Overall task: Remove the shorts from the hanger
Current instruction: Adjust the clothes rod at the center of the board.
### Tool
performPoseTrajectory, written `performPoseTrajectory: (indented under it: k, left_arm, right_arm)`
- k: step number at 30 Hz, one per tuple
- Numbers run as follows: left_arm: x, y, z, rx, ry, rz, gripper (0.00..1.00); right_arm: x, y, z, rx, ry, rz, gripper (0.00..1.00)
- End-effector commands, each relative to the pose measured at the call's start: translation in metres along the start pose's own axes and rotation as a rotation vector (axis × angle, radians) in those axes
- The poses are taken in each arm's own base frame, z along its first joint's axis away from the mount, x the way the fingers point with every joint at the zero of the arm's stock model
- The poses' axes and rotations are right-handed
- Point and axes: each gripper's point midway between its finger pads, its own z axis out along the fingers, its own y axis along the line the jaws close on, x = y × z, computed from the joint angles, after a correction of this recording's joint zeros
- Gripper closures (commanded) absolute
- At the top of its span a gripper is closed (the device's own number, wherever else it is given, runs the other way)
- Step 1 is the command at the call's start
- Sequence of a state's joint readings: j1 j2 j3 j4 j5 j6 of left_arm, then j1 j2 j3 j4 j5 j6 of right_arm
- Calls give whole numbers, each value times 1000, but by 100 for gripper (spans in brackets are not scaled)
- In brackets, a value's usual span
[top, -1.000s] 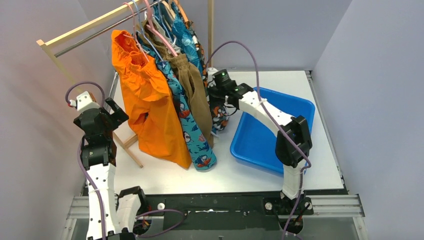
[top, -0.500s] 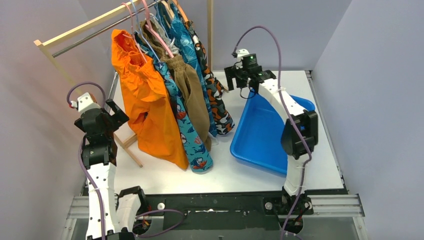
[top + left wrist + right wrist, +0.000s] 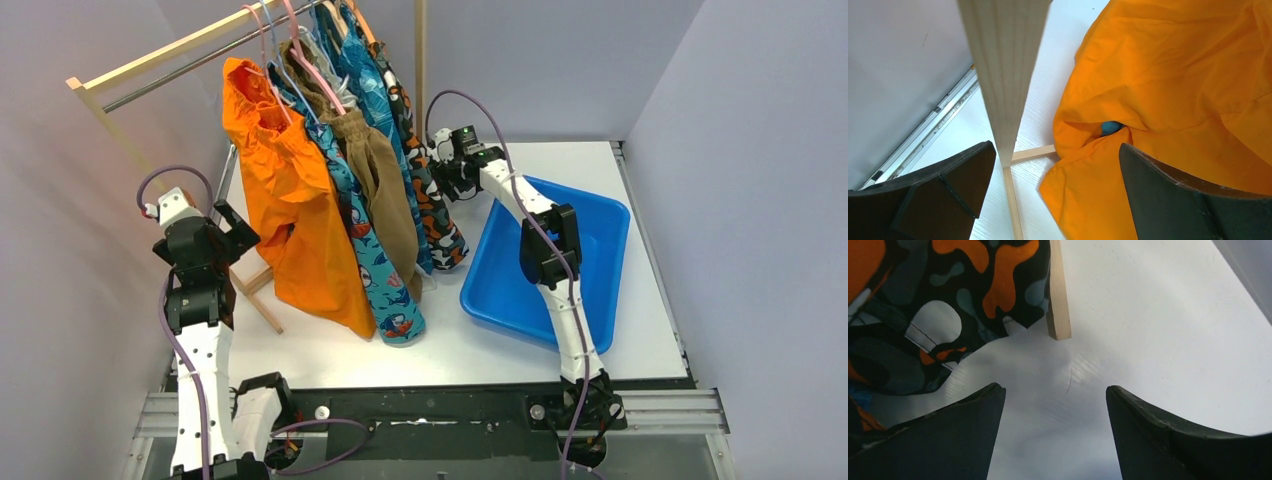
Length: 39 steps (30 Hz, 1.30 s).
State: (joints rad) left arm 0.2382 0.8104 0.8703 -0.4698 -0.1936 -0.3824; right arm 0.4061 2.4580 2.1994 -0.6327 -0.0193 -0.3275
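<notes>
Right hand (image 3: 447,172): a second ago it was higher up, beside the camouflage shorts (image 3: 428,195). Half a second ago it had pulled up and away toward the back wall. Now it is low down, just beside the lower part of that pair, and the shorts have not come off. In the wrist view the jaws stand apart, a little narrower than before, with only bare surface (image 3: 1148,340) between them. The camouflage cloth lies off the left finger and a wooden post (image 3: 1058,300) is ahead, so nothing is held. Judgement: the first approach yielded no grip, and this looks like a second try lower down, nearer the hem. Left hand (image 3: 215,228): unchanged, jaws fully apart and empty. The rack leg (image 3: 1003,75) is ahead of its left finger and the orange shorts (image 3: 1173,75) are ahead and to its right, not touched. Every pair I can make out is on the rail (image 3: 170,65), which is well above both hands: orange, shark-print (image 3: 365,240), brown (image 3: 385,185), blue patterned (image 3: 362,60) and camouflage. No removal is done yet. Container: blue tub (image 3: 610,250) on the surface, below and behind the right hand, under that arm. The visible part holds nothing.
</notes>
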Motion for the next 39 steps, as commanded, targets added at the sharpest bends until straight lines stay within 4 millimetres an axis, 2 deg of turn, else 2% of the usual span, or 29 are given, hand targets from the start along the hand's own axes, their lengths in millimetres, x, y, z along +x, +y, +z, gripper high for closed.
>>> performPoseTrajectory:
  k: [1,7,12,15,19,20,21,27,29,30,36,39]
  left_arm:
    - [-5,-7,0,28,-4,5,2]
    - [-2,-8,0,38,13,25,3]
    - [1,-6,1,32,30,41,3]
    - [0,-6,0,34,33,53,2]
    - [1,-8,2,43,38,59,3]
    - [2,-10,2,55,41,63,3]
    - [4,-12,3,69,46,68,3]
    - [11,-15,7,95,70,98,3]
    - [12,-18,9,112,74,108,3]
    - [12,-21,10,131,78,111,3]
    - [16,-58,19,327,105,117,3]
    - [5,-74,31,380,79,98,3]
  right_arm:
    - [-48,-16,-11,5,-145,-55,25]
    - [-51,-1,25,-68,-185,-26,26]
    - [-43,10,53,-104,-196,28,34]
    - [-28,14,66,-115,-161,50,41]
    - [-8,19,73,-105,-108,54,61]
    - [0,20,75,-95,-93,57,68]
    - [1,15,74,-70,-93,63,73]
    - [-3,-20,53,36,-80,94,80]
    - [6,-26,48,51,-51,103,96]
    - [14,-29,46,56,-33,119,100]
    - [41,-58,11,129,-24,269,100]
    - [45,-67,-5,144,-28,307,99]
